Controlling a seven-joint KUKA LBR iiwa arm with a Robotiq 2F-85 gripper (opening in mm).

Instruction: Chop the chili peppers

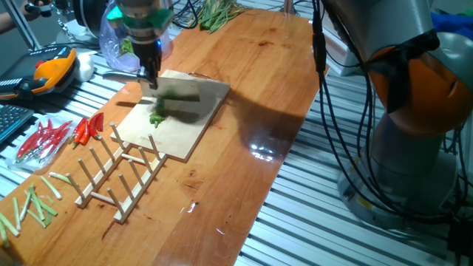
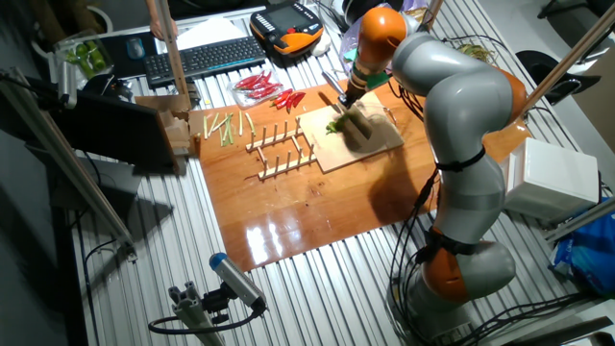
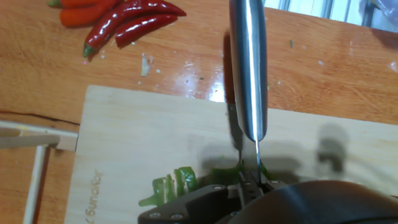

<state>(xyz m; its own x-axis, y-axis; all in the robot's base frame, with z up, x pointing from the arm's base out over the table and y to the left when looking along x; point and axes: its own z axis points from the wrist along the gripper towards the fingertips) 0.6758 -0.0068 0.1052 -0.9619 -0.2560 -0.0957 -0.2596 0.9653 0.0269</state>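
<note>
Pincer (image 1: 150,74) clenched on knife (image 3: 249,74), blade pointing down over cutting board (image 1: 199,125). Green chili pepper (image 3: 180,185) lies on board near its edge, under pincer, beside blade. Hand view: one end already cut into few thin slices, fanned, touching each other; remainder partly hidden behind pincer body, length left unclear. Judgement: chopping underway, early-to-middle stage; more cuts needed along uncut part. Red chilies (image 3: 124,18) off board on counter (image 1: 266,66), untouched.
</note>
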